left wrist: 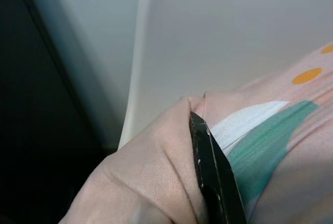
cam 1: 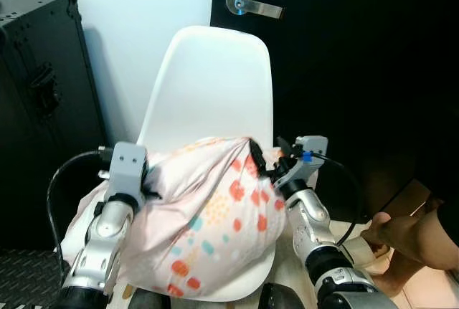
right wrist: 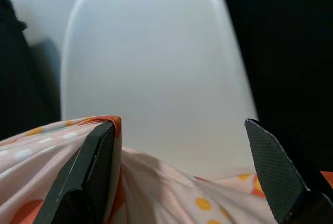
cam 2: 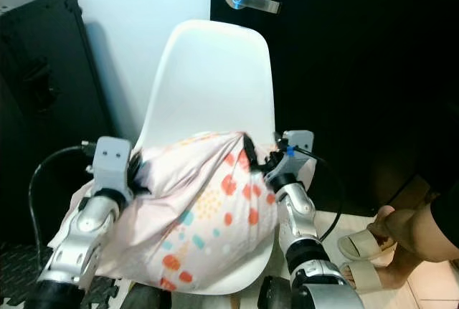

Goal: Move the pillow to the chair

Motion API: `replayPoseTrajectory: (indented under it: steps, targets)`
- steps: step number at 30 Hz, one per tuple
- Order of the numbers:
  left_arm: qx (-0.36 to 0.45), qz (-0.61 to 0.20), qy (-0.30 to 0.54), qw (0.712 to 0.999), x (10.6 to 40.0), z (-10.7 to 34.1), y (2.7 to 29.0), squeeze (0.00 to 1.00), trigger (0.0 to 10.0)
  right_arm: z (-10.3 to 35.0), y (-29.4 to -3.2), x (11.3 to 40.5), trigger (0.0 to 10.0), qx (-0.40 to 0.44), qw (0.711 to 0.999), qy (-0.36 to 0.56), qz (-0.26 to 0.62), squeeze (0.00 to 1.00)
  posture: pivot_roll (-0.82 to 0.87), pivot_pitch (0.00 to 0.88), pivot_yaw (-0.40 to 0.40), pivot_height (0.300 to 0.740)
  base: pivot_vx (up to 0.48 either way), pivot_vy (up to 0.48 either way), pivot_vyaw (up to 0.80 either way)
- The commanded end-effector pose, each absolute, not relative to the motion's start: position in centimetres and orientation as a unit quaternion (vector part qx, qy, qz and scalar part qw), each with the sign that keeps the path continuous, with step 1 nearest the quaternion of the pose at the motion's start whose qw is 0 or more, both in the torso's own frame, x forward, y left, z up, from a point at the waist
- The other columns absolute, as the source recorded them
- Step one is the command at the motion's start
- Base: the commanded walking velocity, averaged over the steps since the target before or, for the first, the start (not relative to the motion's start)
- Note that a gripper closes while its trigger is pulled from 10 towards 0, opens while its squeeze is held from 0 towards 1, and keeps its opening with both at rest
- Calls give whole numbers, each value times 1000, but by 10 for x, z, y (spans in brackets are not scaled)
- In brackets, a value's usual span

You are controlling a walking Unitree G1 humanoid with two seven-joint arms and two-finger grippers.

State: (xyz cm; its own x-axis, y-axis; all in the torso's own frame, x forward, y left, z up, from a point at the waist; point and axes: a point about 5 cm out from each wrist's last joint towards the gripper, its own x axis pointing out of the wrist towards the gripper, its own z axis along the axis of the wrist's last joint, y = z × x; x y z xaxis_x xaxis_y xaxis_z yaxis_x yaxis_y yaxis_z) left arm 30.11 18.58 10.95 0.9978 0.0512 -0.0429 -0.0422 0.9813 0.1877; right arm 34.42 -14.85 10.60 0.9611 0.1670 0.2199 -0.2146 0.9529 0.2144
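Right gripper (right wrist: pixel 182 172): jaws spread wide, one finger (right wrist: pixel 88 174) against a fold of pillow (cam 1: pixel 215 216), the other clear of it. Left gripper (cam 1: pixel 147 180): pressed into pillow's left edge; whether its jaws gripped cloth could not be told. Pillow: pink, spotted, lay on chair (cam 1: pixel 211 79) seat between both grippers. Chair: white, before a black door (cam 1: pixel 358 72). Black case (cam 1: pixel 43 101): left. Person's foot (cam 2: pixel 380 248): near right.

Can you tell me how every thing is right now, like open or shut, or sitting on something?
pillow: lying on the chair seat, bunched.
chair: upright, pillow on it.
left gripper: shut on pillow.
right gripper: open, one finger against a pillow fold.
door: shut.
black case: shut.
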Motion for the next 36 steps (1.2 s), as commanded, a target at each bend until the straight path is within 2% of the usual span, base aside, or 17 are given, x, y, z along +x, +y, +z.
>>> replayPoseTrajectory:
  steps: [1, 2, 6, 7, 9, 11, 12, 15, 23, 27, 28, 31, 32, 33, 35, 36]
  targets:
    - [114, 91, 101, 984, 284, 80, 223, 0, 10000, 120, -234, 341, 10000, 105, 978, -132, -122, 0, 128, 0, -132, 543, 0, 0, 0]
    - [117, 96, 104, 983, 283, 80, 228, 0, 10000, 120, -245, 340, 10000, 88, 977, -124, -147, 0, 128, 0, -132, 543, 0, 0, 0]
    - [118, 101, 105, 982, 281, 80, 232, 0, 10000, 121, -251, 339, 10000, 79, 976, -120, -163, 0, 128, 0, -131, 543, 0, 0, 0]
    - [121, 119, 108, 980, 278, 81, 246, 0, 10000, 123, -261, 339, 10000, 99, 970, -120, -187, 0, 133, 0, -135, 543, 0, 0, 0]
    - [121, 124, 109, 979, 276, 82, 251, 0, 10000, 122, -263, 340, 10000, 123, 967, -114, -190, 0, 132, 0, -136, 543, 0, 0, 0]
    - [119, 132, 109, 978, 275, 83, 257, 0, 10000, 113, -253, 346, 10000, 160, 975, -72, -138, 0, 132, 0, -135, 543, 0, 0, 0]
    - [119, 135, 109, 978, 274, 84, 260, 0, 10000, 109, -243, 348, 10000, 152, 982, -59, -97, 0, 135, 0, -137, 543, 0, 0, 0]
    - [121, 139, 109, 977, 273, 84, 264, 0, 10000, 104, -230, 348, 10000, 133, 989, -44, -55, 0, 138, 0, -140, 543, 0, 0, 0]
    - [119, 148, 108, 976, 270, 86, 272, 0, 10000, 92, -222, 344, 10000, 114, 991, -24, -71, 0, 136, 0, -138, 543, 0, 0, 0]
    - [158, 213, 124, 956, 257, 97, 317, 0, 10000, 89, -221, 343, 10000, 110, 992, -19, -65, 0, 131, 0, -135, 543, 0, 0, 0]
    - [187, 263, 143, 936, 245, 99, 344, 0, 10000, 89, -222, 342, 10000, 110, 992, -19, -64, 0, 130, 0, -133, 543, 0, 0, 0]
    - [187, 263, 143, 936, 245, 99, 344, 0, 10000, 89, -222, 342, 10000, 110, 992, -19, -64, 0, 130, 0, -133, 543, 0, 0, 0]
    - [215, 311, 162, 911, 231, 102, 370, 0, 10000, 89, -222, 342, 10000, 110, 992, -18, -62, 0, 130, 0, -133, 543, 0, 0, 0]
    - [244, 378, 187, 873, 209, 109, 403, 0, 10000, 88, -222, 342, 10000, 109, 992, -17, -60, 0, 135, 0, -136, 543, 0, 0, 0]
    - [244, 378, 187, 873, 209, 109, 403, 0, 10000, 88, -222, 342, 10000, 109, 992, -17, -60, 0, 135, 0, -136, 543, 0, 0, 0]
    - [263, 426, 202, 842, 189, 117, 427, 0, 10000, 87, -221, 341, 10000, 107, 992, -15, -58, 0, 139, 0, -138, 543, 0, 0, 0]
